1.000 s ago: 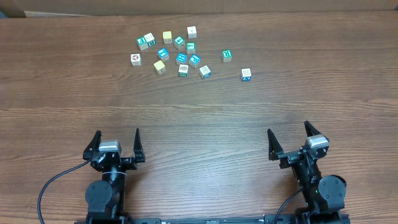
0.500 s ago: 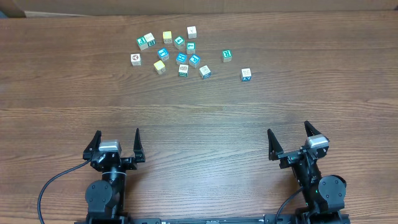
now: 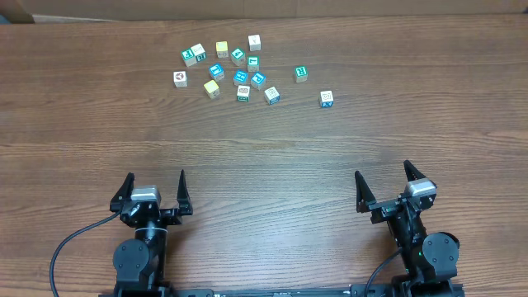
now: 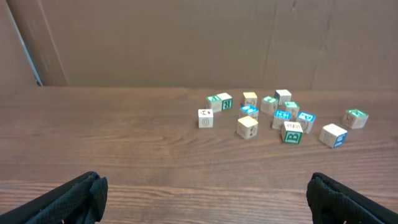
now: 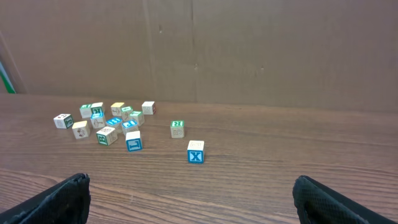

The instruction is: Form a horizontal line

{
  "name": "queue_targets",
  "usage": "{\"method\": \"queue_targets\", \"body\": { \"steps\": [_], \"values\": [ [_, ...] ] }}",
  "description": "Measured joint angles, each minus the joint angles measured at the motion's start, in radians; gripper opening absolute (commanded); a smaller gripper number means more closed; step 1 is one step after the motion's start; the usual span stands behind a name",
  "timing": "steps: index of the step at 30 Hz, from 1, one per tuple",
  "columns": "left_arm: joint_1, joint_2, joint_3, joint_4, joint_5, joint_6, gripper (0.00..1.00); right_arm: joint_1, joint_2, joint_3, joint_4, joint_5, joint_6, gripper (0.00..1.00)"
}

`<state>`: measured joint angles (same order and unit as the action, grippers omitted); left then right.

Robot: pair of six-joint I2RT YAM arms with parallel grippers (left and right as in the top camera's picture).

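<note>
Zero change logged over the last second: against the two prior overhead pictures, no cube had shifted and neither arm had moved. You had the left pincer point(image 3: 155, 177) spread wide and empty at the counter's point(image 3: 264, 148) near edge, left side. The right pincer point(image 3: 382, 171) stood likewise spread wide and empty at the near edge, right side. Both were well apart from every cube.

The letter cubes point(image 3: 241, 76) lay in a loose scatter close to the far edge, left of the counter's middle. No horizontal line existed yet: the cubes were turned every way, some touching or nearly so, others apart. A white cube with a dark mark point(image 3: 180, 77) sat at the scatter's left end. A green-faced cube point(image 3: 301, 73) and a cube with a blue "X" face point(image 5: 196, 152) lay off to the right, nearer the right arm's side. Two pale yellow cubes point(image 3: 222, 49) sat among the rest. Most letters were too small to read from above.

Judgement: the task was at its very start, with nothing placed. The stillness meant no pick had begun. Your next move would likely be a long reach toward the far edge. The crowded middle of the scatter risked knocked neighbours, so an outlying cube looked the easier first pick.
</note>
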<state>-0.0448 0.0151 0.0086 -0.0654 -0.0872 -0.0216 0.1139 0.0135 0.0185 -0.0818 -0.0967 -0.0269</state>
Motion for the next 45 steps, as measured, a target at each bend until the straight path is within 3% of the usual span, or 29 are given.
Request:
{"method": "queue_targets", "body": {
  "steps": [14,22,28,33,45],
  "values": [
    [0.000,0.000,0.000,0.039,0.036,-0.001,1.00,0.000,0.000,0.000,0.000,0.001,0.000,1.00],
    [0.000,0.012,0.100,-0.123,0.081,-0.002,1.00,0.000,0.000,0.000,0.000,0.000,0.000,1.00],
    [0.000,0.188,0.312,-0.194,0.096,-0.004,1.00,0.000,0.000,0.000,0.000,0.000,0.000,1.00],
    [0.000,0.450,0.540,-0.330,0.139,-0.007,1.00,0.000,0.000,0.000,0.000,0.000,0.000,1.00],
    [0.000,1.170,1.489,-1.118,0.282,0.015,1.00,0.000,-0.002,0.000,0.001,0.001,-0.001,1.00]
  ]
}}
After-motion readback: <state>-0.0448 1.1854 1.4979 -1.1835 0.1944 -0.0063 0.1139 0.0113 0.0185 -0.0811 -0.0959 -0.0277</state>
